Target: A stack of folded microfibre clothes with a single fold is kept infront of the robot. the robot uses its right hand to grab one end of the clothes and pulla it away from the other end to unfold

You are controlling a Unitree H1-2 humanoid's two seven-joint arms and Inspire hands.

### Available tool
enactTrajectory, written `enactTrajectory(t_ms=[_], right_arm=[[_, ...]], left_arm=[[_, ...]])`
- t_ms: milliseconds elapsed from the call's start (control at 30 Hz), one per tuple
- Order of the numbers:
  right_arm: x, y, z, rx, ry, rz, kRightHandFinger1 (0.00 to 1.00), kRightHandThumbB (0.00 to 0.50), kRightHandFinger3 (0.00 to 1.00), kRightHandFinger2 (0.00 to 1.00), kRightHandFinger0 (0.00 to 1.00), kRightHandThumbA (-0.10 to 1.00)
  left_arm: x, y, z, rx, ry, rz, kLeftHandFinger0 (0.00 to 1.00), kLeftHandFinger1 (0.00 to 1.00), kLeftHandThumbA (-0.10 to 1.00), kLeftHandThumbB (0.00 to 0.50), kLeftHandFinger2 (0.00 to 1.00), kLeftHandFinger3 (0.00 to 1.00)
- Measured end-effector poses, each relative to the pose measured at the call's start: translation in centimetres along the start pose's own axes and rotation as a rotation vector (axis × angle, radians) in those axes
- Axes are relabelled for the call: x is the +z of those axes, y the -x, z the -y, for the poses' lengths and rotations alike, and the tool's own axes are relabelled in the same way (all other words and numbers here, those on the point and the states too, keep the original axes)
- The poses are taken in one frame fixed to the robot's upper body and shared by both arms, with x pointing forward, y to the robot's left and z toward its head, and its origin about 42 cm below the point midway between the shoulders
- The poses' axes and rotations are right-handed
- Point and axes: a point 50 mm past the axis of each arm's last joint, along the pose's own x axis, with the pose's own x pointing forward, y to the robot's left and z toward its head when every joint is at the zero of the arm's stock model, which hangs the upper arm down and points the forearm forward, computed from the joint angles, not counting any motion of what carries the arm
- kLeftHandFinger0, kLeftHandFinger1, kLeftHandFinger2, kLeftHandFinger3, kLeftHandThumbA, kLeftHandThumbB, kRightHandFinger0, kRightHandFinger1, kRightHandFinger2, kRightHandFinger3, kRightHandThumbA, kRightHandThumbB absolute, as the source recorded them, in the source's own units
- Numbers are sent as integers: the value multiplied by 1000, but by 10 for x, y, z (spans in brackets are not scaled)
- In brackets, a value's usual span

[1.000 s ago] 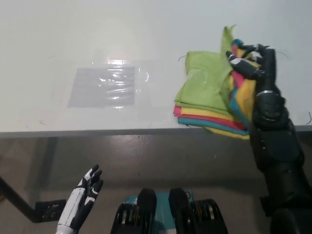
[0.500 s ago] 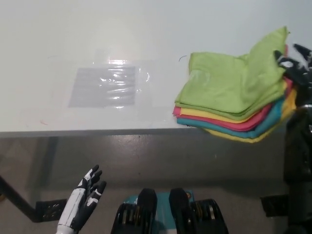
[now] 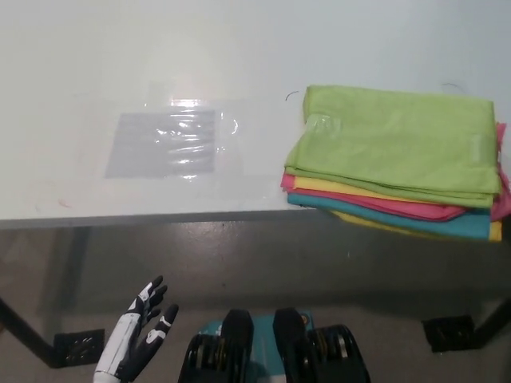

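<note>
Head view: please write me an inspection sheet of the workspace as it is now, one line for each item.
Surface: white table, front edge in view.
Job's things: stack of cloths lies spread flat at the table's right front; green on top, yellow, pink and teal edges below, overhanging the front edge.
Clutter: clear plastic sheet flat on the table, left of the stack.
Robot hands: left robot hand open, low below the table edge; right not in view.
Cables: nothing seen.
Surroundings: grey floor, table legs.

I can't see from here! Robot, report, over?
Left hand open, low. Right hand out of view. Cloth stack lies unfolded on the table. Nothing in the way.
</note>
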Motion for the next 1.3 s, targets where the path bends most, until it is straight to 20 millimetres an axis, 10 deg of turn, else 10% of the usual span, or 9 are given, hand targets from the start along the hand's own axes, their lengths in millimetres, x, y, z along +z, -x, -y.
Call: enactTrajectory(t_ms=[133,433,700,967,1300], right_arm=[[37,6,-5,20,23,124,1000,370,1000,1000,1000,1000],[106,38,-14,63,10,378,1000,284,1000,1000,1000,1000],[132,117,-51,231,-34,506,1000,260,1000,1000,1000,1000],[80,225,-98,549,-11,333,1000,251,1000,1000,1000,1000],[0,248,-100,684,117,77,1000,206,1000,1000,1000,1000]], left_arm=[[-1,0,0,-2,-6,-4,1000,1000,826,124,1000,1000],[-2,0,0,-3,-10,-8,1000,1000,825,128,1000,1000],[-2,-1,1,-4,-13,-8,1000,1000,856,141,1000,1000],[1,-4,-5,-12,-27,5,1000,1000,939,214,1000,1000],[4,-8,-5,-29,-11,19,1000,1000,993,251,1000,1000]])
